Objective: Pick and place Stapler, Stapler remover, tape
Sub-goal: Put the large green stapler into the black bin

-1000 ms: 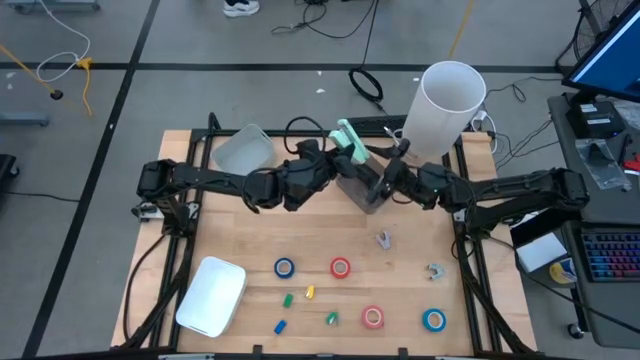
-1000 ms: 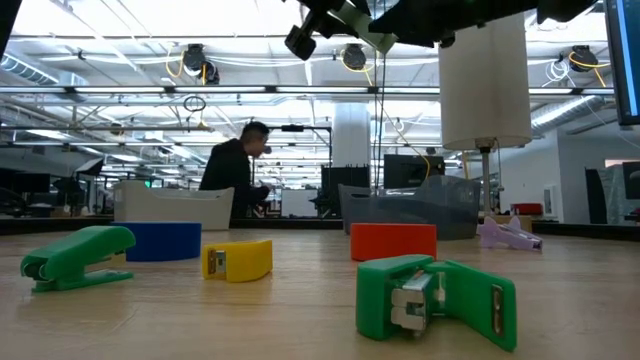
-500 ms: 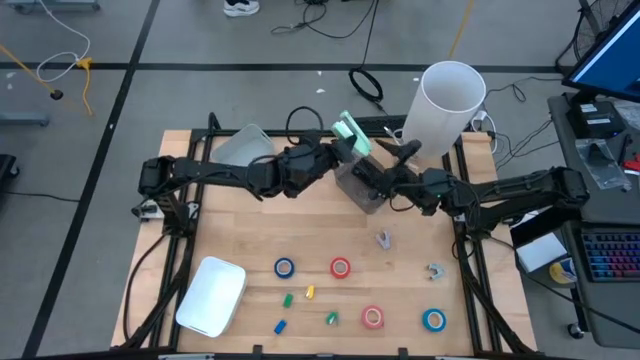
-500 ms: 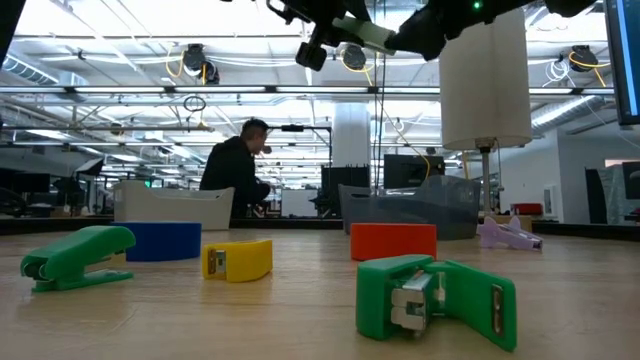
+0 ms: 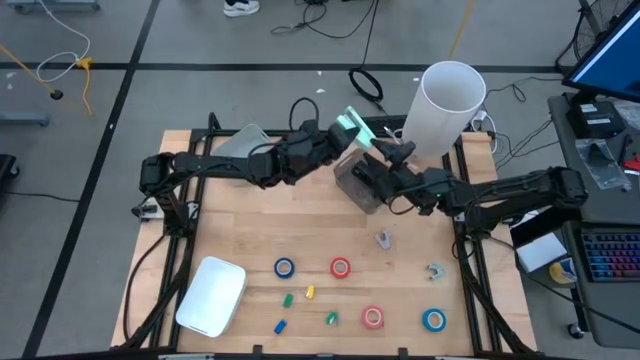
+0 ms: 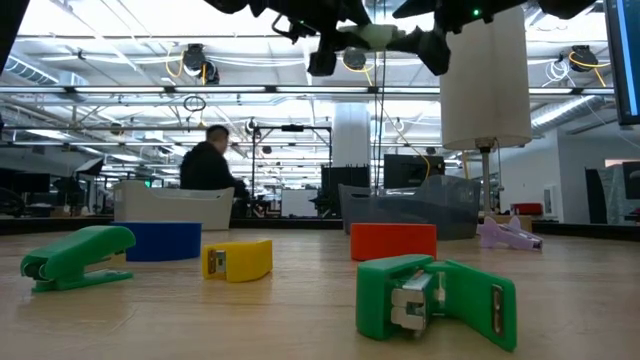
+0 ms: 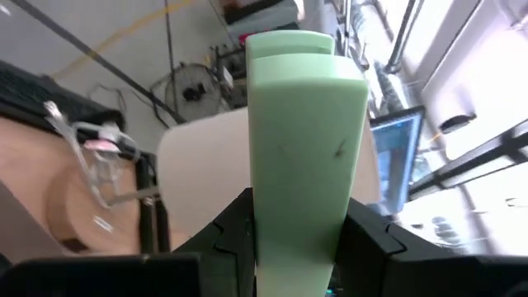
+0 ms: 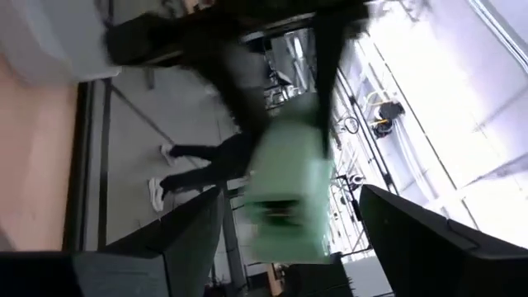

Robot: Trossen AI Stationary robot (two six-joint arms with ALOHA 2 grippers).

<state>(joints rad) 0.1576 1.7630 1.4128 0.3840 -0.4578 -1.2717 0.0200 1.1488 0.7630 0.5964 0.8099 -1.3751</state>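
Four tape rolls (image 5: 340, 267) lie untouched low in the frame on the surface (image 5: 240, 220). My left fingers (image 5: 340, 137) pinch the pale green stapler (image 5: 352, 130) upper centre above the grey bin (image 5: 358, 184); my right fingers (image 5: 378, 165) hang spread beside it.

Both arms are dark, near black, built of slim tubular links joined by bulkier rounded joints. Thin black cables loop beside the left arm's wrist. The left tool (image 5: 345, 140) and right tool (image 5: 385, 160) each end in two flat, dark, angular fingers (image 7: 235, 235).
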